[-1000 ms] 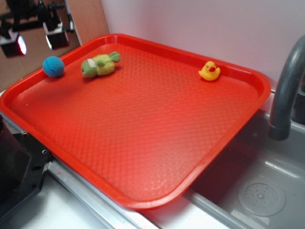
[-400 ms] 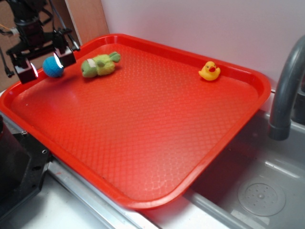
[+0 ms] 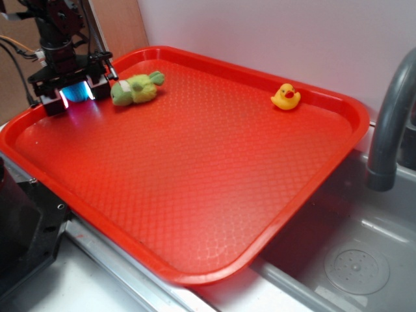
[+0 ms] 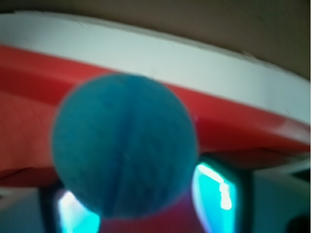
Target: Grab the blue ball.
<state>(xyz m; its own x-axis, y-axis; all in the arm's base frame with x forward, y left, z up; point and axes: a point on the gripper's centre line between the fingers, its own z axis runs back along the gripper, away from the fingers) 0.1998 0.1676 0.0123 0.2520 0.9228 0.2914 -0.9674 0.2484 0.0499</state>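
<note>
Fingers (image 3: 75, 94) spread, straddling blue ball (image 4: 124, 145) at red tray (image 3: 214, 175) far corner, beside green plush (image 3: 135, 88)

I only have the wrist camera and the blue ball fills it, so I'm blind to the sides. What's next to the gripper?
Observer: In the exterior view, a green plush toy lies just beside the gripper, close to one finger.
Operator: Anything else on the tray?
Observer: A yellow rubber duck, at the far rim of the red tray, well clear of the gripper.
Operator: And past the tray?
Observer: A grey faucet stands over a sink.
</note>
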